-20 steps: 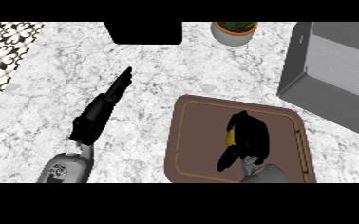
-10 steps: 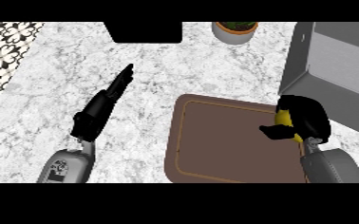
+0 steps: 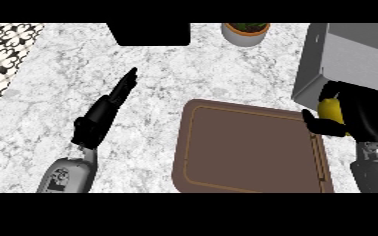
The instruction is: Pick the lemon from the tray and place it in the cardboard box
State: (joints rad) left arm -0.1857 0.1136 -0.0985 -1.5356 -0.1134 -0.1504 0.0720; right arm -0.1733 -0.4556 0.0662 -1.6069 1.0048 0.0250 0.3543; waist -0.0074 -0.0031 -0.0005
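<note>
My right hand (image 3: 356,111) is curled round the yellow lemon (image 3: 329,111) at the view's right edge. It hovers by the brown tray's (image 3: 247,152) upper right corner, just below the grey box (image 3: 341,60). Only the box's near wall, left wall and part of its top show. My left hand (image 3: 107,109) lies over the marble counter left of the tray, fingers straight and pointing up and to the right. The tray has nothing lying on it.
A potted plant (image 3: 246,32) stands at the counter's back, left of the box. A black block (image 3: 150,33) sits at the back centre. A patterned strip (image 3: 15,47) runs along the far left edge.
My right hand has carried the lemon off the tray's middle, rightward and up to the box's near wall. The left hand has stayed where it was.
</note>
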